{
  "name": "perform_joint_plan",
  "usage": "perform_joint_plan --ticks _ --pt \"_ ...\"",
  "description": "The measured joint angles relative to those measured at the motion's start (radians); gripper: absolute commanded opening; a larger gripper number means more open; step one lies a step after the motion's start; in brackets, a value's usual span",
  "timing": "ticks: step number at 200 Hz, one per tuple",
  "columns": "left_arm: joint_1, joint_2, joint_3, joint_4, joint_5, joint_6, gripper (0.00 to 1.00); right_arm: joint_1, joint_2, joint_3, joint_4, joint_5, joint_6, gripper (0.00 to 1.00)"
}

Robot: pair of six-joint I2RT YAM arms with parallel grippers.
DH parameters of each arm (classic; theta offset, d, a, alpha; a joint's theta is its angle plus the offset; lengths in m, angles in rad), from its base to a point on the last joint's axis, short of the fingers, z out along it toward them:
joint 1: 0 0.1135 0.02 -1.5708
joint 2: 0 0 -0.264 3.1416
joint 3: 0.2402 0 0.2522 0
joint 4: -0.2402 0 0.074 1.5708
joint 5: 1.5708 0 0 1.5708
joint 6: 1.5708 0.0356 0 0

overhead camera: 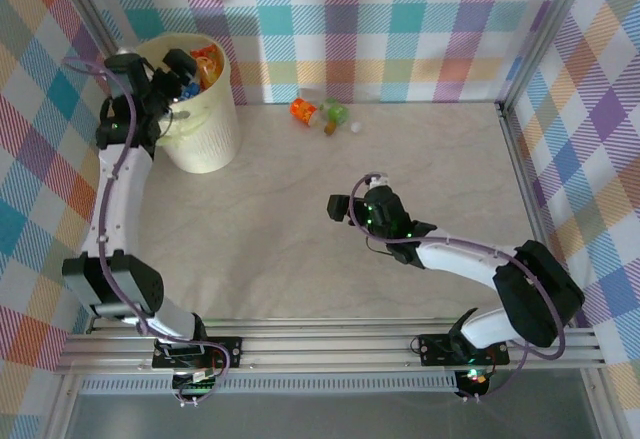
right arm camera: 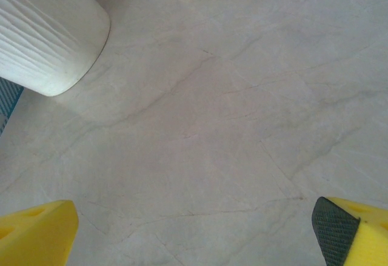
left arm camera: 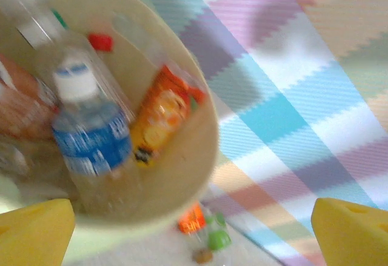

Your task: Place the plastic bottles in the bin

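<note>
Several plastic bottles point(left arm camera: 91, 139) heaped inside the bin point(overhead camera: 205, 144): one blue-labelled, one orange-labelled, others blurred. Two loose bottles point(overhead camera: 303, 110) by the back wall. Left gripper point(left arm camera: 194, 236) over the bin, spread wide, empty. Right gripper point(right arm camera: 194, 229) likewise wide, above bare table point(right arm camera: 212, 126).

L arm point(overhead camera: 118, 209) is stretching far fwd, L gripper point(left arm camera: 194, 236) holding its jaws wide apart. R arm point(overhead camera: 465, 256) is lying bent & low, R gripper point(right arm camera: 194, 232) pointing left & slanting down w/ jaws spread wide too.

The bin point(overhead camera: 212, 139) is matt ribbed plastic, the bottles point(left arm camera: 91, 142) glossy clear plastic, the table point(overhead camera: 280, 249) smooth and marble-veined.
</note>
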Motion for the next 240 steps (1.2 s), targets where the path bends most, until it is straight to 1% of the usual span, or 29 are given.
perform_joint_plan --ticks 23,44,59,76,95,114,124,143,160,174,204,223,240 --pt "-0.060 -0.119 -0.145 0.049 0.014 -0.006 1.00 -0.090 0.013 0.016 0.013 -0.106 -0.013 1.00" --pt "-0.073 -0.167 -0.171 0.026 0.040 -0.001 1.00 -0.192 0.033 0.057 0.010 -0.200 -0.020 1.00" --pt "-0.071 -0.199 -0.188 0.020 0.060 0.014 1.00 -0.254 0.063 0.119 -0.007 -0.257 -0.033 1.00" --pt "-0.071 -0.265 -0.266 0.026 0.107 0.021 1.00 -0.315 0.117 0.213 -0.035 -0.313 -0.047 1.00" --pt "-0.073 -0.320 -0.348 0.023 0.175 0.021 1.00 -0.359 0.195 0.319 -0.056 -0.366 -0.056 1.00" --pt "-0.093 -0.350 -0.423 0.027 0.212 0.019 1.00 -0.394 0.286 0.411 -0.069 -0.408 -0.053 1.00" --pt "-0.120 -0.366 -0.475 0.040 0.210 0.014 1.00 -0.414 0.335 0.453 -0.077 -0.430 -0.050 1.00" --pt "-0.203 -0.390 -0.572 0.048 0.195 0.008 1.00 -0.444 0.435 0.533 -0.085 -0.475 -0.040 1.00" --pt "-0.263 -0.393 -0.619 0.049 0.167 -0.003 1.00 -0.474 0.523 0.610 -0.095 -0.513 -0.029 1.00" --pt "-0.296 -0.396 -0.652 0.064 0.147 -0.014 1.00 -0.499 0.600 0.678 -0.099 -0.554 -0.008 0.99" --pt "-0.325 -0.396 -0.711 0.102 0.109 -0.047 1.00 -0.530 0.753 0.834 -0.112 -0.635 0.075 0.97" --pt "-0.333 -0.388 -0.721 0.110 0.098 -0.063 1.00 -0.537 0.844 0.944 -0.136 -0.664 0.142 0.97" --pt "-0.333 -0.375 -0.730 0.127 0.094 -0.072 1.00 -0.536 0.914 1.051 -0.171 -0.676 0.199 0.94"
